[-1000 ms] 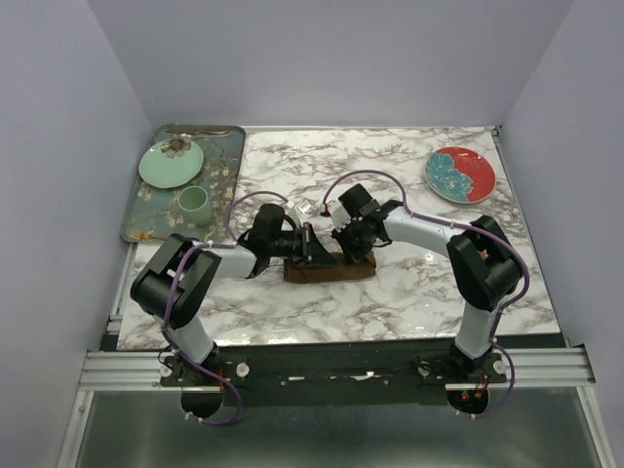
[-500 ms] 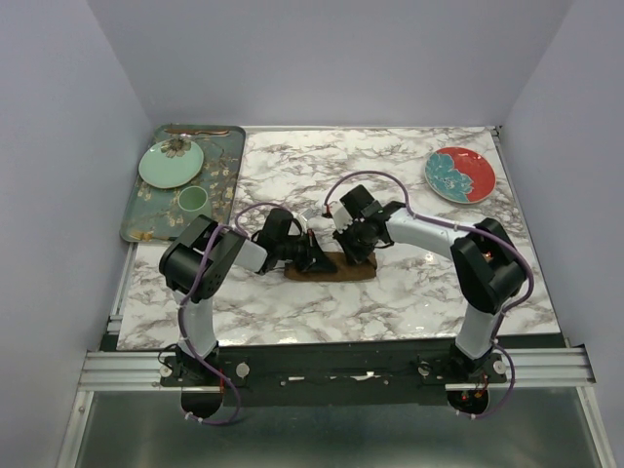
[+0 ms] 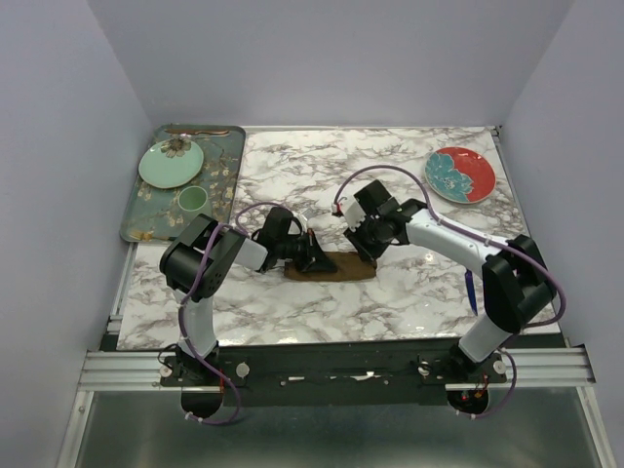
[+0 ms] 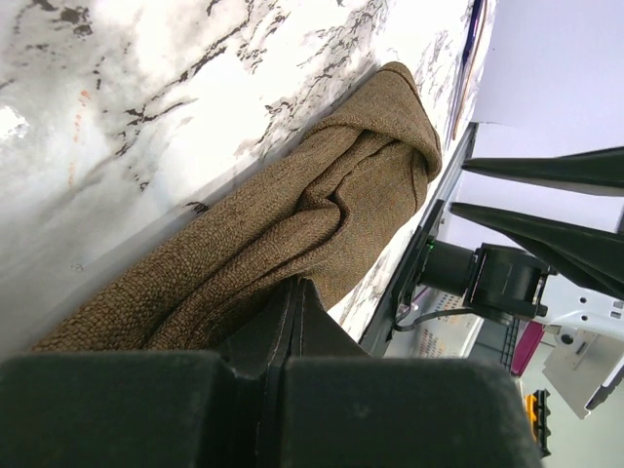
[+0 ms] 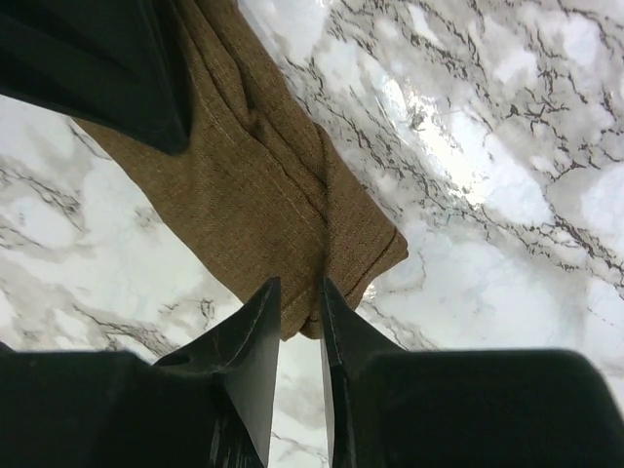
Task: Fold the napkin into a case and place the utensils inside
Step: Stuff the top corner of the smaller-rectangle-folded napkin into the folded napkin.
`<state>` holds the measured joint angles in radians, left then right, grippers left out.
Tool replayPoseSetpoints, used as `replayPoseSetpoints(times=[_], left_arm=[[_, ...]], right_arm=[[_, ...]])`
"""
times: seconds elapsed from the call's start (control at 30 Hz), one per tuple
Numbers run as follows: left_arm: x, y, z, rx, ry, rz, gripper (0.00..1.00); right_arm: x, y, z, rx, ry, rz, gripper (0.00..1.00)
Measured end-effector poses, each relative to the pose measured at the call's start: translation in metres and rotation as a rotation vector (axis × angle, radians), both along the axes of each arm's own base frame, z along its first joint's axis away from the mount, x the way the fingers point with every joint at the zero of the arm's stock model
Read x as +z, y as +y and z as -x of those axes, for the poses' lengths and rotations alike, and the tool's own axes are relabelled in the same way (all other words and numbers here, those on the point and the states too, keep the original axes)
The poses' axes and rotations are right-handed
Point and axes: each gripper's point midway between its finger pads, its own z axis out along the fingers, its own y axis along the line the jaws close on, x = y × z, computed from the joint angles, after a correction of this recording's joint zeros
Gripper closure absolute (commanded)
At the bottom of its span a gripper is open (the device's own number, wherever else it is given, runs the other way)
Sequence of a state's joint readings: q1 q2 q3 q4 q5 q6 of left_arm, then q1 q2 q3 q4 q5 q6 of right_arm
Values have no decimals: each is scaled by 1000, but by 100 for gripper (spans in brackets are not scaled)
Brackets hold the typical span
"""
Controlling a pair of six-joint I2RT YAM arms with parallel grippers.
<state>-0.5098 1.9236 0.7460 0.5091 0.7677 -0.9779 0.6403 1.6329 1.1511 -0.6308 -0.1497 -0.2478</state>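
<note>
from above i see the napkin (image 3: 336, 266) folded into a narrow strip on the table (image 3: 292, 166). the left gripper (image 3: 314, 256) is at its left end and the right gripper (image 3: 369, 244) at its right end. this view shows the blue-handled utensil (image 3: 470, 291) lying beside the right arm and the copper utensil (image 3: 193, 130) on the tray (image 3: 226, 175).

the left wrist view shows its fingers (image 4: 278, 331) pressed together against the cloth; i cannot tell whether a fold is pinched. the right wrist view shows its fingers (image 5: 255, 341) narrowly parted over the strip's end, holding nothing.

since a second ago the right elbow has swung outward, uncovering the blue-handled utensil.
</note>
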Motion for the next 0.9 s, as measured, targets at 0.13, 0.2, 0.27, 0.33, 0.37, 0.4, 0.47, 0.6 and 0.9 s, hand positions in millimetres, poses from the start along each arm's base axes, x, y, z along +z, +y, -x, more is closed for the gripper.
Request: replayPoseSetpoints(times=[0.13,0.2,0.27,0.33,0.37,0.4,0.47,0.6,0.9], left_arm=[[0,0,0,-1,0,0,100],[0,0,0,-2,0,0,100],[0,0,0,-2,-1,0,100],[0,0,0,-3,-2,0,100],[0,0,0,-3,-3,0,100],[0,0,0,-3,-3,0,100],[0,0,0,-3,-3,0,100],[0,0,0,-4,-4,0,100],[1,1,-3,-14,-19,-7,100]], right_arm=[[-13,-8,0,0,13,55,70],[-18,-10,0,-2,17,72,71],[-23,-13,-1,-3,20,90,72],[-27,-15,-1,-3,21,102,72],[-28,-16,-1,-3,21,106,72],[-29,-17,-1,-2,21,111,73],[-32,-19,-2,-3,17,122,75],[-36,-20,-1,1,19,132,85],[-46,-18,5,-2,53,121,99]])
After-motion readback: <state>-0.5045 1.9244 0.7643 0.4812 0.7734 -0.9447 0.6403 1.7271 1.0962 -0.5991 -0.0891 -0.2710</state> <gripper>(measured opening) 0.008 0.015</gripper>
